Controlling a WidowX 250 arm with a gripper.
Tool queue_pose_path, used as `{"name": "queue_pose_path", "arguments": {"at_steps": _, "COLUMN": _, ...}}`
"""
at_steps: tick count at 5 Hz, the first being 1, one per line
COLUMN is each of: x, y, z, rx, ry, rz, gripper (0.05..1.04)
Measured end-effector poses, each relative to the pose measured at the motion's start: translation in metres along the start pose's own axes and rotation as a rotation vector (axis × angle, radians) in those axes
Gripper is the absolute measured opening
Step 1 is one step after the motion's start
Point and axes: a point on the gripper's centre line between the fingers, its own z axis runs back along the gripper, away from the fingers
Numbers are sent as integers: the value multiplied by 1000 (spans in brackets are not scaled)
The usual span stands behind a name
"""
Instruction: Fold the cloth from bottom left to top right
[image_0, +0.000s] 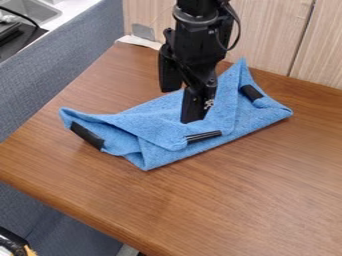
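Nearest the camera runs the front edge of the table (87, 215), brown wood. The cloth (140, 122) rests mid-table, partly folded, its long axis running from lower left to upper right of the view. Black patches are noted at the left end (87, 136), at the middle flap's near edge (204, 136) and near the right end (251, 93).

The gripper (182, 106) hangs over the middle of the cloth, fingers well parted, no fabric seen between them; whether the nearer fingertip touches cloth cannot be told. From it, the left end lies to the left and slightly nearer the camera. Assessment: fold incomplete. If that end is the next grasp, the gripper should travel left along the long axis, then carry the fabric back up-right. Risk: dragging the loose flap.
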Motion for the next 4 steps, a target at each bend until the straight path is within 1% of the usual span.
{"name": "queue_pose_path", "arguments": {"at_steps": 1, "x": -1, "y": -2, "z": -7, "rx": -12, "ry": 23, "rz": 5, "gripper": 1000}}
{"name": "queue_pose_path", "arguments": {"at_steps": 2, "x": -29, "y": 22, "z": -6, "rx": 17, "ry": 37, "rz": 167, "gripper": 1000}}
{"name": "queue_pose_path", "arguments": {"at_steps": 3, "x": -46, "y": 26, "z": 1, "rx": -1, "ry": 12, "rz": 258, "gripper": 1000}}
{"name": "queue_pose_path", "arguments": {"at_steps": 4, "x": -78, "y": 33, "z": 10, "rx": -3, "ry": -6, "rz": 384, "gripper": 1000}}
